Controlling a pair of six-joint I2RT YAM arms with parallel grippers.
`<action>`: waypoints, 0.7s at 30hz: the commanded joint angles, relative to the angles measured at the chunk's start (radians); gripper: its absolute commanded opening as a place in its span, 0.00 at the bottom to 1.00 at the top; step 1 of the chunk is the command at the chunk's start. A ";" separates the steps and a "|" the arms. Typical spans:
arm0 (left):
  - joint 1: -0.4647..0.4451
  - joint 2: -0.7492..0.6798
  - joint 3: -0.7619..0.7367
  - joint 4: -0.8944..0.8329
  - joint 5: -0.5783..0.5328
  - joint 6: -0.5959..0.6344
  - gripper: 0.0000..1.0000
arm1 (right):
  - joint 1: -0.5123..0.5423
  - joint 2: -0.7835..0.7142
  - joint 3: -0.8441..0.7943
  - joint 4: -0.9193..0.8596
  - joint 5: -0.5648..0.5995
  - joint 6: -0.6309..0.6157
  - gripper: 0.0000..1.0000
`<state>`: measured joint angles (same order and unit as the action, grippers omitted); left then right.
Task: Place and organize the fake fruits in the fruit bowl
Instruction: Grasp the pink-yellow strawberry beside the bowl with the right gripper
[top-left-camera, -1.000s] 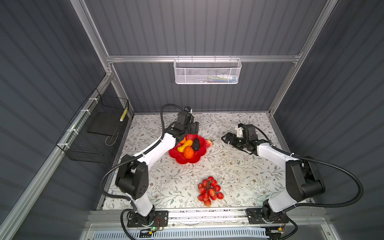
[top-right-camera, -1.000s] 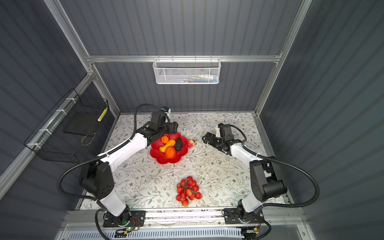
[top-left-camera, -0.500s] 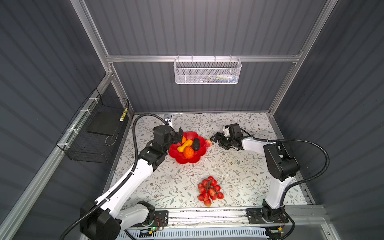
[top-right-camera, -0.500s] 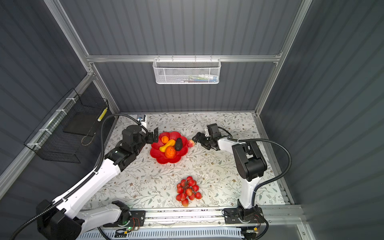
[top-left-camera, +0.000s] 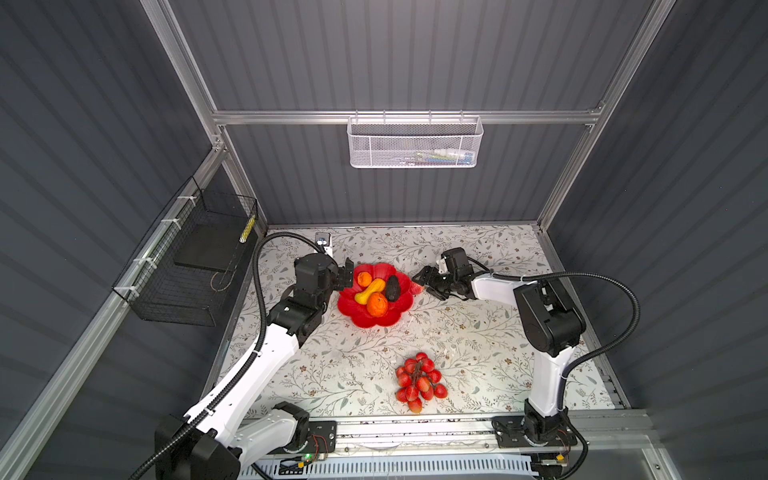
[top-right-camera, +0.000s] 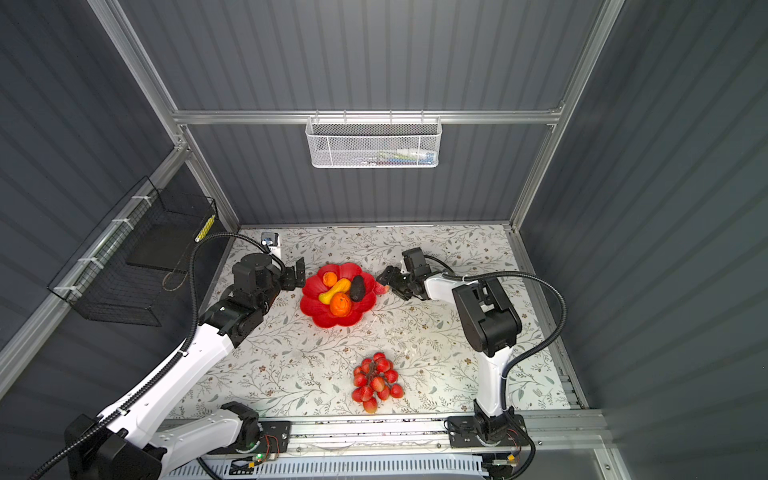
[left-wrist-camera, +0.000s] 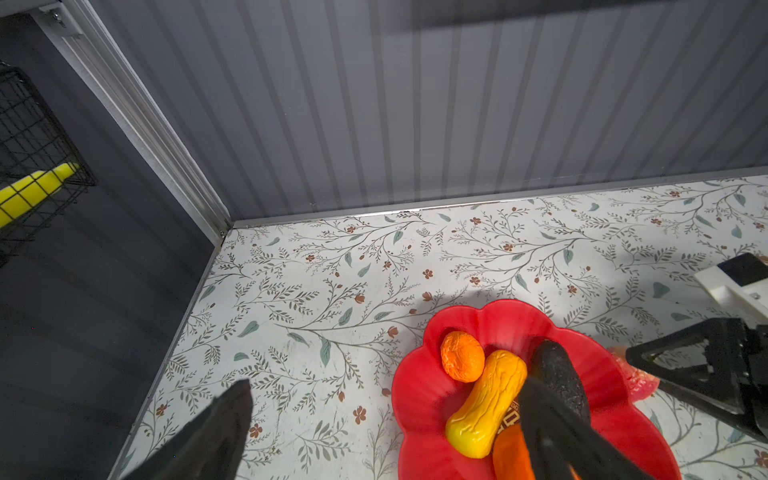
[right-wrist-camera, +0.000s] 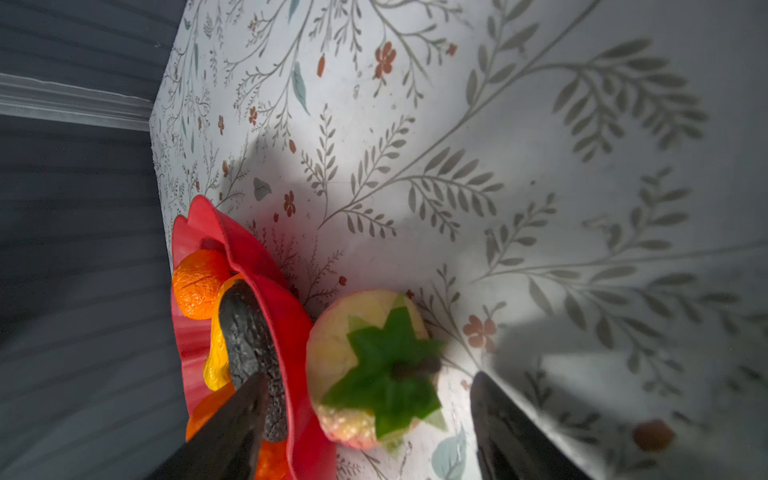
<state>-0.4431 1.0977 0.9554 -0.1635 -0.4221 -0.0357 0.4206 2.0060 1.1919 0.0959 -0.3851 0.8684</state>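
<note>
Left end effector (top-left-camera: 348, 275) has drawn back beside the fruit bowl (top-left-camera: 374, 322), jaws wide and empty; right end effector (top-left-camera: 424, 286), partly open, now straddles the strawberry (right-wrist-camera: 374, 365) at the opposite rim; grape bunch (top-left-camera: 417, 382) lies on open tabletop (top-left-camera: 478, 353) near the front edge

You have the strawberry (right-wrist-camera: 353, 332) framed between the right gripper (right-wrist-camera: 368, 380) fingers (right-wrist-camera: 232, 428).
The jaws stand apart with a gap on each side. The strawberry lies on the floral table (right-wrist-camera: 540, 124), just beside the fruit bowl (right-wrist-camera: 286, 316), which holds an orange (right-wrist-camera: 199, 282), a gourd (right-wrist-camera: 214, 361) and an avocado (right-wrist-camera: 249, 340).
</note>
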 joint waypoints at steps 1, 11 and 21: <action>0.009 -0.001 0.048 -0.037 0.028 0.058 1.00 | 0.000 0.029 0.023 0.010 0.029 0.033 0.71; 0.024 -0.016 -0.002 0.000 0.015 0.077 1.00 | 0.003 0.079 0.049 0.032 0.038 0.061 0.66; 0.037 -0.029 -0.011 -0.002 0.015 0.077 1.00 | 0.005 0.077 0.050 0.050 0.078 0.068 0.39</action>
<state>-0.4152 1.0904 0.9539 -0.1753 -0.4152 0.0273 0.4198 2.0811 1.2385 0.1524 -0.3508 0.9367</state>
